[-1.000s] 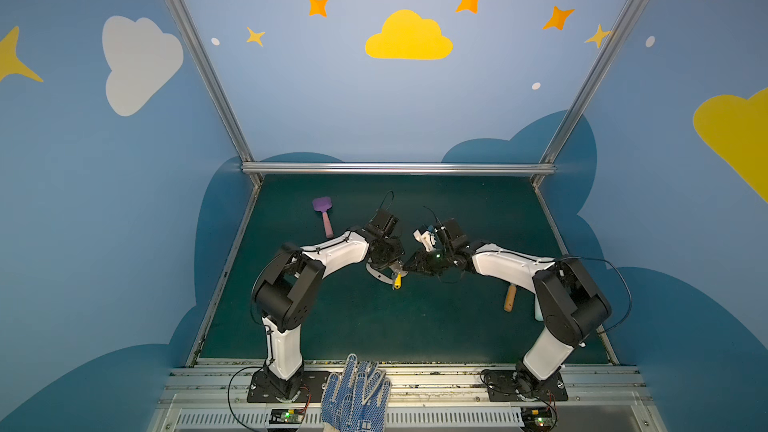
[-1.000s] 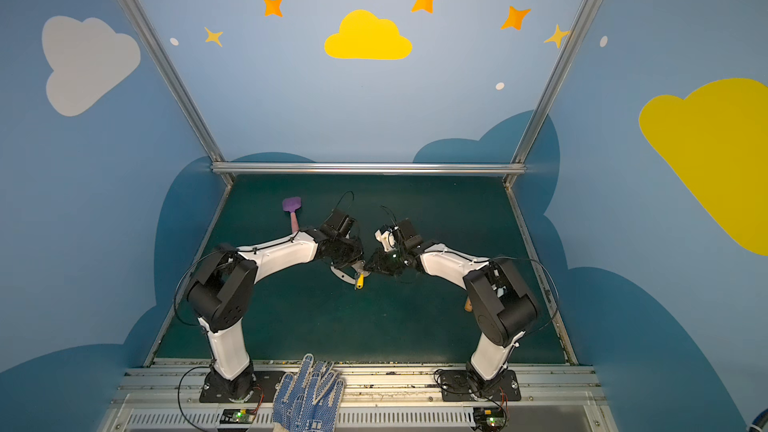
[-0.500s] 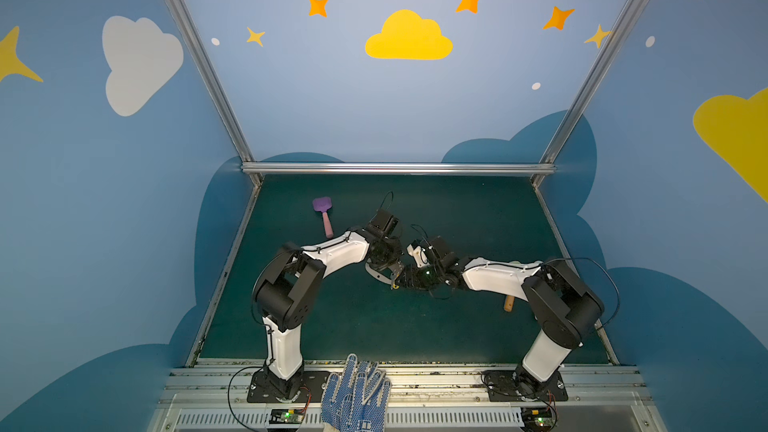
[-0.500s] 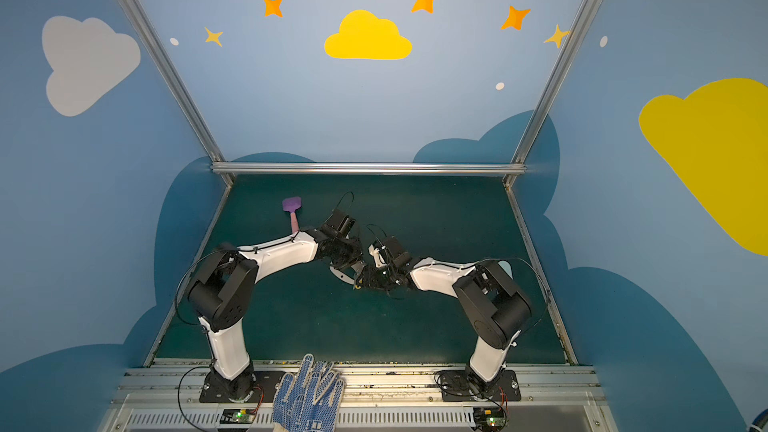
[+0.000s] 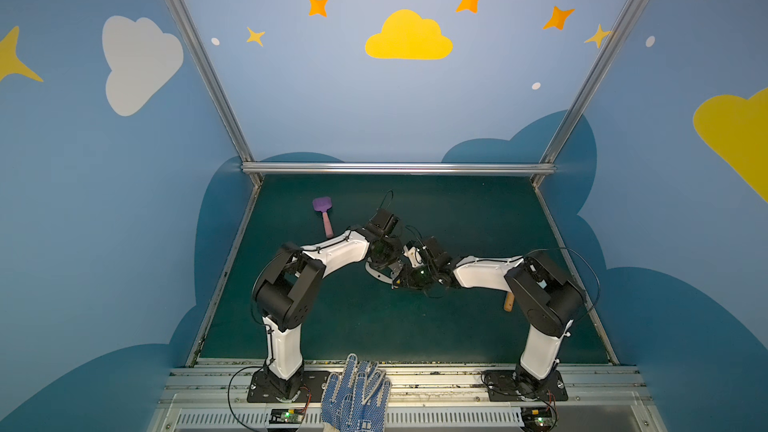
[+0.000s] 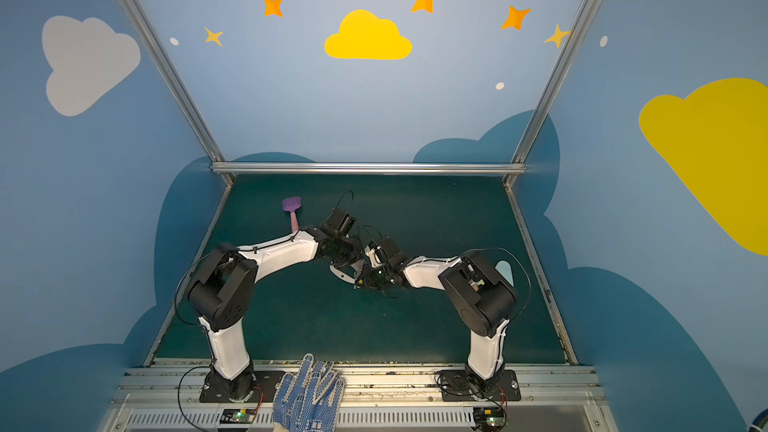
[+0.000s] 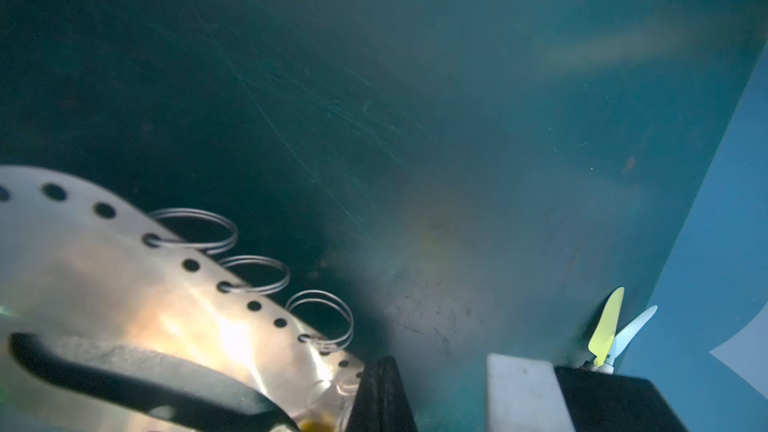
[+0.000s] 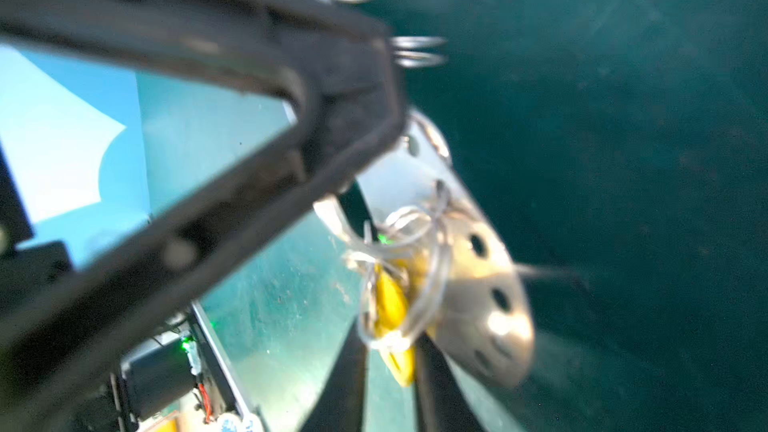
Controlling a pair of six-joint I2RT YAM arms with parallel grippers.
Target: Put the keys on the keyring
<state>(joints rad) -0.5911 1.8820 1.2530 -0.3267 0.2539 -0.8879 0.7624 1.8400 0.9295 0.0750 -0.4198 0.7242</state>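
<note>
The keyring point(image 7: 124, 276) is a flat grey plate with a row of holes and three wire rings. My left gripper point(image 7: 380, 398) is shut on one end of it and holds it above the mat; both top views show this at mid-table point(image 5: 376, 274) point(image 6: 340, 275). The keys point(image 8: 392, 305), a blurred bunch with a yellow tag and a split ring, hang against the keyring point(image 8: 478, 284). My right gripper point(image 8: 390, 388) has its two dark fingers drawn in narrowly around the tag's tip. In both top views the right gripper point(image 5: 401, 280) point(image 6: 365, 280) meets the left gripper point(image 5: 388, 268).
A purple spatula point(image 5: 322, 205) lies at the back left of the green mat. A wooden handle point(image 5: 509, 303) shows beside the right arm's elbow. Yellow and pale blue spatula blades point(image 7: 606, 326) lie near the right wall. A blue-dotted glove point(image 5: 357, 392) hangs over the front rail.
My right gripper has moved left and lower, up against the keyring and left gripper. Its jaws widened, then narrowed around the yellow tag. The left arm has stayed put.
</note>
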